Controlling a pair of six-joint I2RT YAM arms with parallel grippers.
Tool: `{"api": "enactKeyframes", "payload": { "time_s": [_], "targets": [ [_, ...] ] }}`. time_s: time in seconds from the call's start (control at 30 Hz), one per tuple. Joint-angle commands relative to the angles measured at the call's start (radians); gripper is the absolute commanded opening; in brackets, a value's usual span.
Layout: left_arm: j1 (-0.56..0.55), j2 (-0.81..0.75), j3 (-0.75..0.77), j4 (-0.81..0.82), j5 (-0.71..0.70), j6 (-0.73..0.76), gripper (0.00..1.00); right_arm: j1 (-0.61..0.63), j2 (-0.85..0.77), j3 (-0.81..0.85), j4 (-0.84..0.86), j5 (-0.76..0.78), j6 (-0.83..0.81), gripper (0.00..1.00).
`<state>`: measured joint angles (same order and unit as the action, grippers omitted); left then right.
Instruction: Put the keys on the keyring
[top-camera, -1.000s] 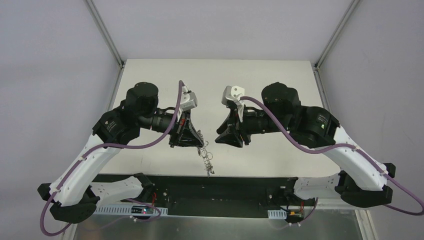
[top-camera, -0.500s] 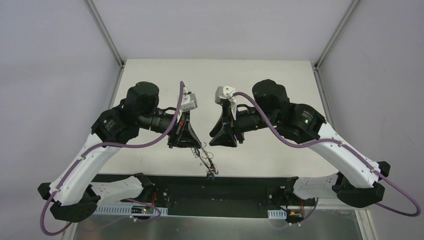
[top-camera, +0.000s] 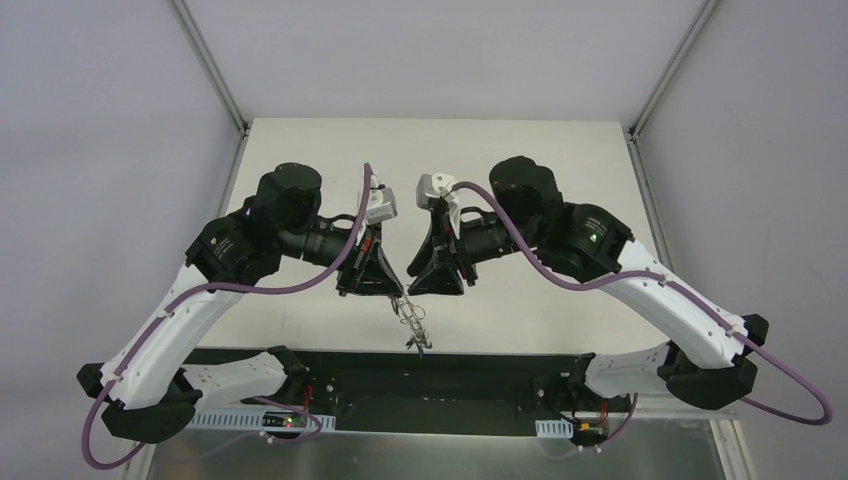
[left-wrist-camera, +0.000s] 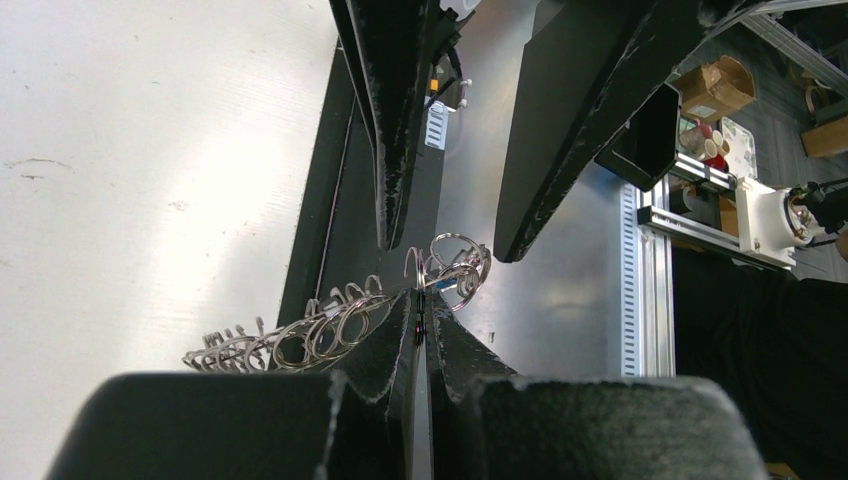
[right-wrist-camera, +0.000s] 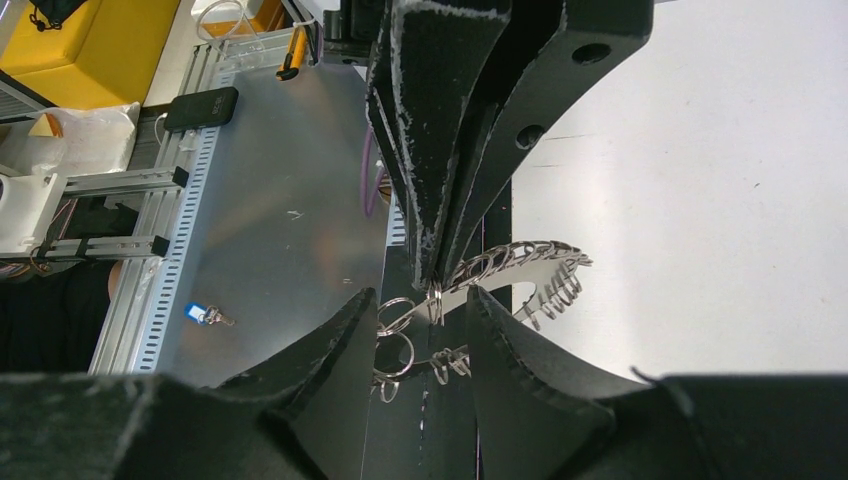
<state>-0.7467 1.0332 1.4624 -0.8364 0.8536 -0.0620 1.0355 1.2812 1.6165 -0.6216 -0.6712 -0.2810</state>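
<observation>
The keyring (top-camera: 411, 322), a flat grey metal ring with many wire loops, hangs in the air over the table's near edge. My left gripper (top-camera: 392, 292) is shut on its rim, and the left wrist view shows the fingertips (left-wrist-camera: 418, 300) pinching the thin edge with loops (left-wrist-camera: 300, 340) fanning left. My right gripper (top-camera: 420, 290) is open, and in the right wrist view (right-wrist-camera: 422, 300) its fingers straddle the keyring (right-wrist-camera: 520, 272) without touching it. One key with a blue tag (right-wrist-camera: 203, 315) lies on the metal shelf below the table. No other key shows.
The white table (top-camera: 520, 170) lies behind both grippers. A black rail (top-camera: 480, 365) runs along its near edge, with a perforated metal shelf (right-wrist-camera: 280, 200) below. The two grippers' fingers are almost touching each other.
My right arm has swung left until its open fingers reach around the hanging keyring. My left gripper has kept its grip and the ring's hanging part has swung slightly.
</observation>
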Motion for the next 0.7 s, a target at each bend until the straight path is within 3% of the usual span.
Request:
{"api": "enactKeyframes", "payload": {
  "time_s": [0.0, 0.67],
  "targets": [
    [-0.004, -0.015, 0.038, 0.018, 0.001, 0.014, 0.0, -0.005, 0.008, 0.003, 0.054, -0.042, 0.002, 0.41],
    [-0.004, -0.022, 0.049, 0.019, -0.023, 0.024, 0.0, 0.013, 0.035, -0.003, 0.019, -0.029, -0.007, 0.32]
  ]
}}
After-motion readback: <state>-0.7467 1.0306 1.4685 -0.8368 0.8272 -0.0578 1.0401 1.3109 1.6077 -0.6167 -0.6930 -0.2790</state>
